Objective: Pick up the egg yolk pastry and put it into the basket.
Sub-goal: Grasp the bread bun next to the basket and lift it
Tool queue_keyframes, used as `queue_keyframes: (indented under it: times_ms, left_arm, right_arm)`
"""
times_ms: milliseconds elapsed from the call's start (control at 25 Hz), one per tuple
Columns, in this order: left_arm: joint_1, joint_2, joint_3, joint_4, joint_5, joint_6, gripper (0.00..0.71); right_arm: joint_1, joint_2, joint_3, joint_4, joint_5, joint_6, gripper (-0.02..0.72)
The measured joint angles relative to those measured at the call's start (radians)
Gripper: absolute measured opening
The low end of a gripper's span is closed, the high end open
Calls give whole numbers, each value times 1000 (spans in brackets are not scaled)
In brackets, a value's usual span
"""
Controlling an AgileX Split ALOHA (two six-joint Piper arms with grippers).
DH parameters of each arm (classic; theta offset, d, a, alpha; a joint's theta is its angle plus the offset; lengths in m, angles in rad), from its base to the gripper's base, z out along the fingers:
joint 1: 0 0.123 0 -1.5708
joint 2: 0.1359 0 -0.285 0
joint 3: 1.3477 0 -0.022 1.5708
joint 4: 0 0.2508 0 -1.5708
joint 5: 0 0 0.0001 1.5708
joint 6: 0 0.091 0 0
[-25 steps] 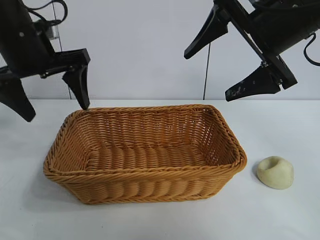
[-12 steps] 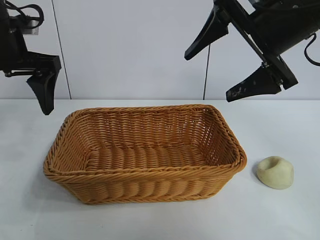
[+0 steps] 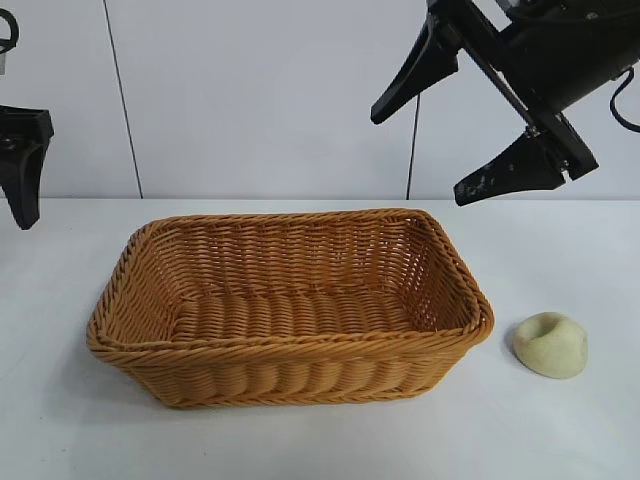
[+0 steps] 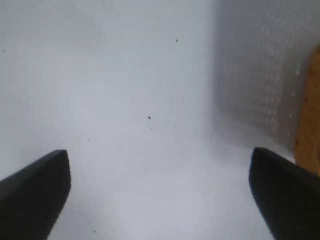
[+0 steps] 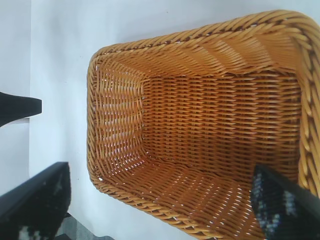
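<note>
- The small pale yellow-cream, dome-shaped egg yolk pastry [image 3: 550, 344] with its dented top sits on the white table [image 3: 560, 430], just beside the right end of the large orange-brown rectangular woven wicker basket [image 3: 290, 385] and clear of its braided rim. The basket holds nothing.
- The right gripper [image 3: 470, 145] hangs high above the basket's right end with its black fingers spread wide and nothing between them; its wrist view looks down into the basket [image 5: 210, 125], not at the pastry.
- The left gripper [image 4: 160, 195] is off at the table's left edge, jaws wide and empty, over bare table; only one finger shows in the exterior view. It looks out of the job.
- The step in hand is the reach — judged as falling to the right arm, the nearer one. To do it well: swing outward past the rim first, then descend, so the fingers never catch the wicker.
- Straddle the dome across its lower, wider part; the dented top gives poor purchase.
- Close gently — the lump looks soft and could squash or roll.
</note>
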Motion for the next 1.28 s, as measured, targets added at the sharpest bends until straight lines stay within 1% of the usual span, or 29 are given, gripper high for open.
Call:
queue_keyframes:
  times_ms: [160,400,600,680,720,800,960,1000,1160,1280]
  left_arm:
    - [0,-171,102,-1,9,7,695]
    - [0,-525,300,1,13,15,695]
    - [0,-788,472,1,15,15,695]
    - [0,-897,552,1,-5,15,695]
    - [0,-897,552,1,-5,15,695]
    - [0,-987,626,1,-36,15,695]
    - [0,-1191,759,1,-89,15,695]
    - [0,-1273,814,0,-100,15,695]
    - [0,-1401,843,-8,-115,16,695]
    - [0,-1459,844,2,-121,17,695]
  right_arm:
    - [0,0,0,0,1,0,695]
    - [0,0,0,-1,1,0,695]
    - [0,0,0,-1,1,0,695]
    - [0,0,0,-1,1,0,695]
    - [0,0,0,-1,1,0,695]
    - [0,0,0,-1,1,0,695]
    - [0,0,0,-1,1,0,695]
    - [0,0,0,-1,1,0,695]
    - [0,0,0,-1,1,0,695]
    - [0,0,0,-1,1,0,695]
